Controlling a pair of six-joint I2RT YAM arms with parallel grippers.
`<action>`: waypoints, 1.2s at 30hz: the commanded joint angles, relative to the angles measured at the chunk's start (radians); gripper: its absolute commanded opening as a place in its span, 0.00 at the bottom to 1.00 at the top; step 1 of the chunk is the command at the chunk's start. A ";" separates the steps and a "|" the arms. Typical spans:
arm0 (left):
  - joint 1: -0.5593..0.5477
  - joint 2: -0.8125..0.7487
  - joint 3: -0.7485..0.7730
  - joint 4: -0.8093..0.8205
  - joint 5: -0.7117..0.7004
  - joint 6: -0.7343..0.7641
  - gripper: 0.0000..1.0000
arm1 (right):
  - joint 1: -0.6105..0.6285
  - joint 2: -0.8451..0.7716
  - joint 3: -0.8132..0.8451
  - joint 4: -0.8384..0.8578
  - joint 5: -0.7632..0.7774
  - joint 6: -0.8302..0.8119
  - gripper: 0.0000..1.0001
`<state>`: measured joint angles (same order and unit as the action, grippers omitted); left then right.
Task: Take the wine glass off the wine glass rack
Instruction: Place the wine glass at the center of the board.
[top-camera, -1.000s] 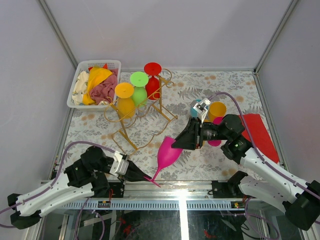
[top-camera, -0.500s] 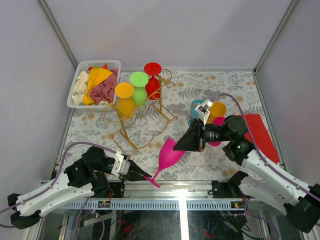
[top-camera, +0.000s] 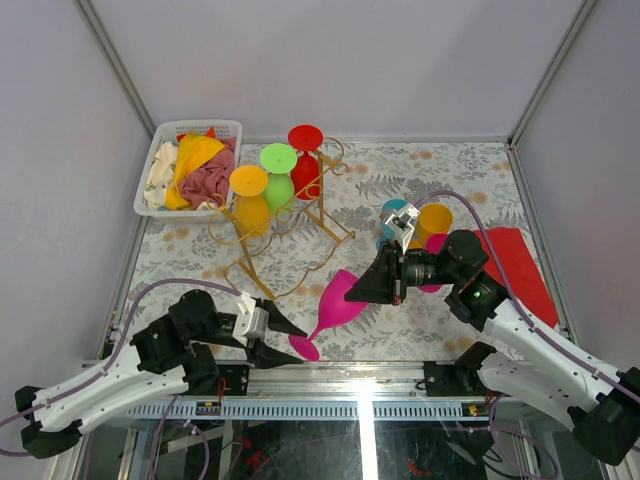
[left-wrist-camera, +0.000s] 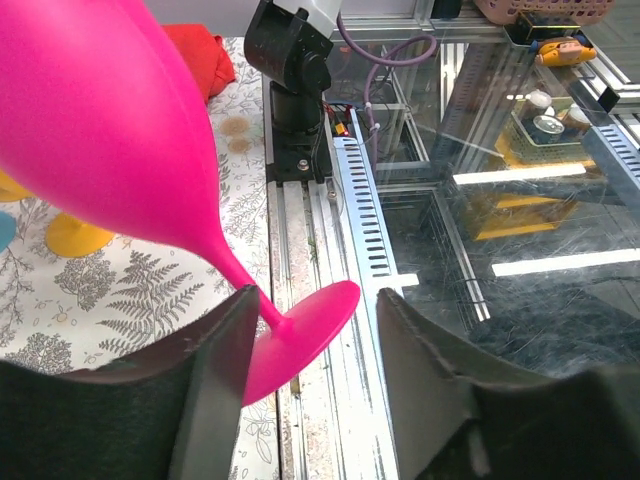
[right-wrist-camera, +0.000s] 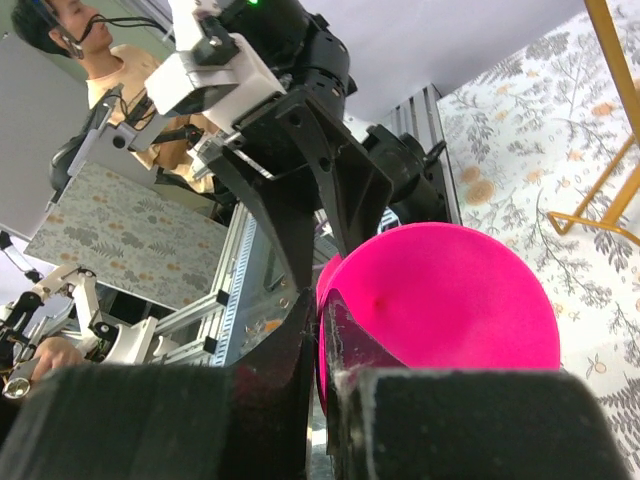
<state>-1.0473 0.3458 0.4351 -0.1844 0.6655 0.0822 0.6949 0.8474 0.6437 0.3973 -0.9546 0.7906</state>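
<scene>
The right gripper (top-camera: 352, 294) is clenched on the rim of the magenta plastic wine glass (top-camera: 338, 304). In the right wrist view its two dark fingers (right-wrist-camera: 300, 340) pinch the thin wall of the bowl between them.

The left gripper (left-wrist-camera: 315, 305) is spread apart and clasps nothing. In the left wrist view the glass's round foot sits in the gap between the two fingers. The stem runs close along the inner edge of the finger on the left of that frame, and whether it touches cannot be told.

The glass lies tilted at the lower middle of the top view. Its bowl points up and to the right, and its foot is at the near edge of the flower-patterned table cover (top-camera: 450, 165).

The glass is well clear of the gold wire wine glass rack (top-camera: 256, 280), which stands in the upper left-centre of that view. Three more glasses hang upside down on the rack: a yellow one (top-camera: 249, 195), a green one (top-camera: 278, 172) and a red one (top-camera: 305, 152).

Behind the rack, at the upper left, is a white plastic basket (top-camera: 200, 125) of crumpled cloths. A folded red cloth (top-camera: 515, 270) lies at the right.
</scene>
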 joint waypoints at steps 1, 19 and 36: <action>0.003 0.019 0.028 0.060 -0.007 -0.037 0.53 | 0.006 0.021 0.047 -0.034 0.023 -0.048 0.00; 0.003 0.083 0.156 0.060 -0.105 -0.267 0.92 | 0.323 0.047 0.248 -0.729 0.637 -0.435 0.00; 0.004 0.080 0.240 0.121 -0.217 -0.489 1.00 | 0.440 0.140 0.209 -0.711 1.230 -0.541 0.00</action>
<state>-1.0470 0.4435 0.6548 -0.1436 0.5037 -0.3408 1.1267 1.0061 0.8669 -0.5076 0.1799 0.2867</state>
